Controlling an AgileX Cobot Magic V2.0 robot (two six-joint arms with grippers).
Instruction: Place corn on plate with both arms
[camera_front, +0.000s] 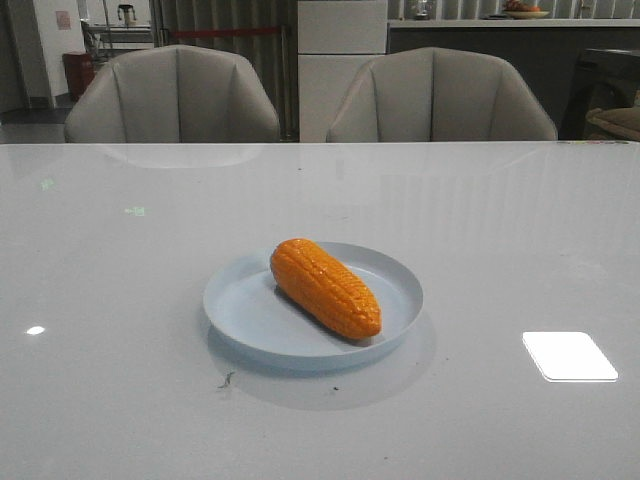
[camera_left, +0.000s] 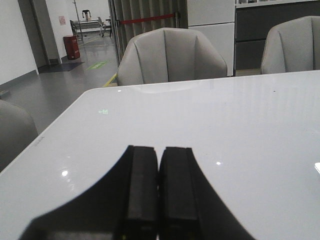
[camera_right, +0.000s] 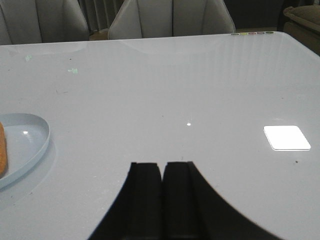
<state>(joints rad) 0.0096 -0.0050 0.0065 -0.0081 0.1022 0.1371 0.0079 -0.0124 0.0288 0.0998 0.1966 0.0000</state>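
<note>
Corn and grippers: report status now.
Left gripper shut, empty. Right gripper shut, empty. Corn lying on plate, both grippers clear of it. Nothing in the way.

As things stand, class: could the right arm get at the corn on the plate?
Probably yes. The right gripper, shut and empty, has only bare table between it and the plate, where the corn lies uncovered.

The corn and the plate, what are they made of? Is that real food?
The corn looks like glossy orange plastic, likely a toy: its kernel rows shine evenly. The plate seems smooth pale blue plastic, with a soft sheen and a thin raised rim.
</note>
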